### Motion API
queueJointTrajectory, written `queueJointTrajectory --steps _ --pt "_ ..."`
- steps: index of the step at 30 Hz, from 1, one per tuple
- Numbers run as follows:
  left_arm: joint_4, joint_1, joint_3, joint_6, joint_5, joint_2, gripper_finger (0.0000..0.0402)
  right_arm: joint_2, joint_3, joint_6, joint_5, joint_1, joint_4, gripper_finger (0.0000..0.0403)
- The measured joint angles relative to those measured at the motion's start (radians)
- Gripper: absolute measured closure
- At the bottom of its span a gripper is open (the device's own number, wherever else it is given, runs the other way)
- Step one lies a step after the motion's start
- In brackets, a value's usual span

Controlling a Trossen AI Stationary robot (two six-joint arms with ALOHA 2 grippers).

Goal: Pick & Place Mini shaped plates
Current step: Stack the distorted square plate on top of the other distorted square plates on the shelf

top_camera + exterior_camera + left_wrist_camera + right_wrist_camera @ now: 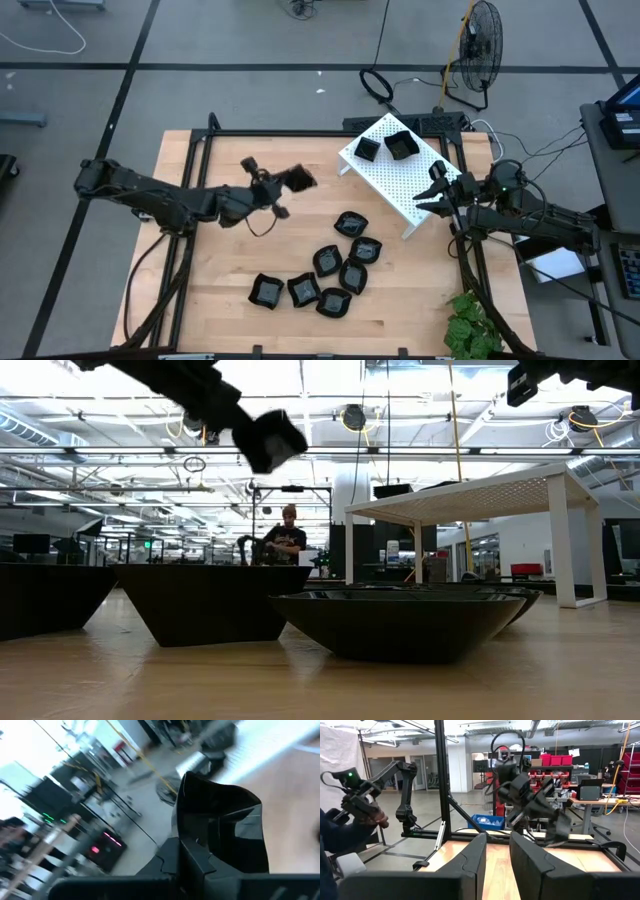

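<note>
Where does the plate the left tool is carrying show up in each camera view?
High view: the carried plate sits at the left tool, above bare wood, left of the white rack.
Low view: upper left, in the air, well above the plates on the table.
Left wrist view: centre right, fills much of the picture.
Right wrist view: right of centre, blurred, at the far arm's end.
Shared landmark: the white rack, also in the low view.

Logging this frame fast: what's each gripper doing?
Left gripper: shut on a mini plate, held above the table.
Right gripper: open, empty, by the white rack.
</note>
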Motion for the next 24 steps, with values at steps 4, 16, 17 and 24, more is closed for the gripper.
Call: queueJointTrajectory --steps 4,16,17,24 --pt "0.135 0.041 0.000 0.118 0.000 0.000 0.0396 0.000 0.000 0.000 0.000 0.000 0.001 0.0330" --pt "0.181 0.170 0.000 0.237 0.001 0.001 0.0398 0.016 0.000 0.112 0.075 0.000 0.164 0.0330" --pt "0.181 0.176 0.000 0.238 0.002 0.001 0.0396 0.017 0.000 0.117 0.076 0.000 0.168 0.0330" --pt "0.180 0.204 0.000 0.303 0.113 0.002 0.0396 0.033 0.000 0.085 0.084 0.000 0.196 0.0330"
